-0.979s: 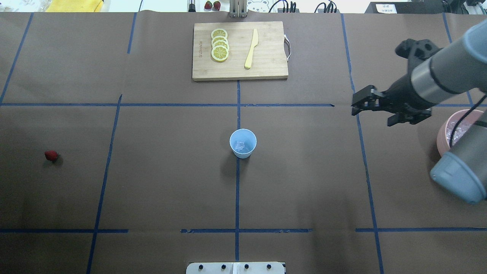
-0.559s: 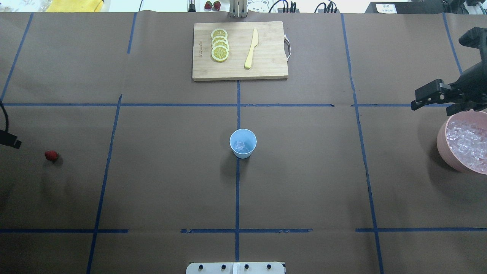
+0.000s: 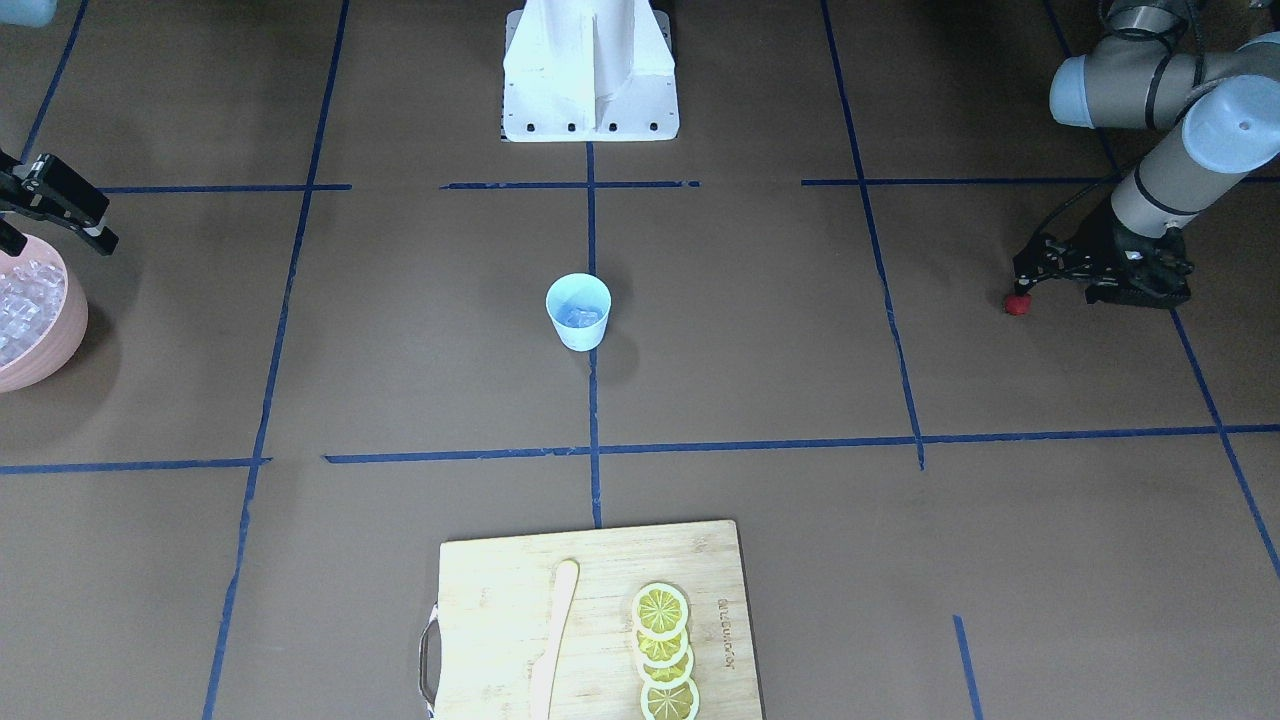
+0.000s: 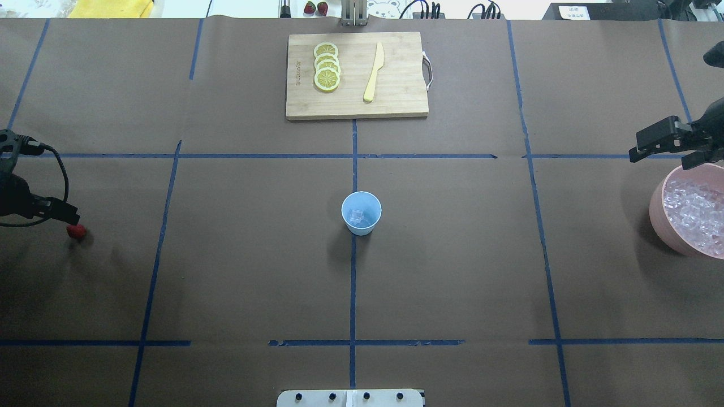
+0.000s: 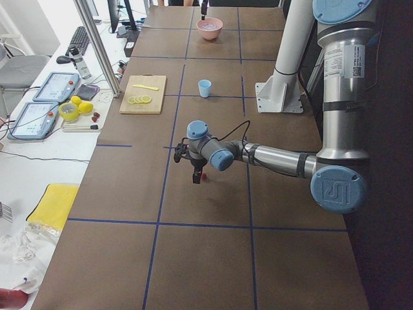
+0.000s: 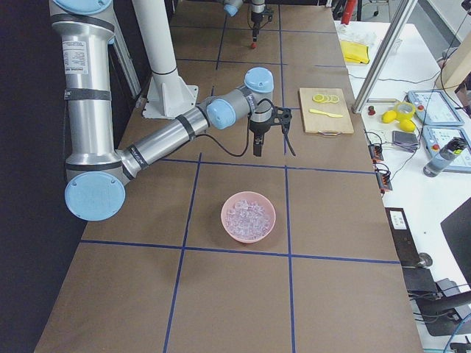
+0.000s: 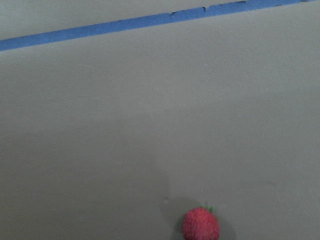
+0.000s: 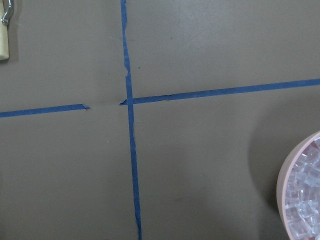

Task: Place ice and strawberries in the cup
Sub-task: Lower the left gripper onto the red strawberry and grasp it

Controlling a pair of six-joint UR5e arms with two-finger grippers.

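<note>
The light-blue cup [image 4: 361, 212] stands upright at the table's centre with one ice cube [image 4: 356, 215] inside; it also shows in the front view [image 3: 579, 311]. The strawberry [image 4: 77, 230] lies on the table at the far left and fills the bottom edge of the left wrist view [image 7: 200, 225]. My left gripper [image 4: 54, 209] hangs open just beside and above it, not touching it. My right gripper [image 4: 662, 154] is open and empty, hovering just beyond the far rim of the pink bowl [image 4: 659, 217] that holds several ice cubes [image 4: 693, 209].
A wooden cutting board [image 4: 396, 96] at the back centre carries lemon slices [image 4: 327, 66] and a yellow knife [image 4: 373, 72]. The robot's white base [image 3: 590, 70] stands at the near edge. Blue tape lines grid the brown table.
My right arm has drawn back to the right, away from the cup, uncovering the pink bowl. My left gripper has come in from the left edge to the strawberry.
</note>
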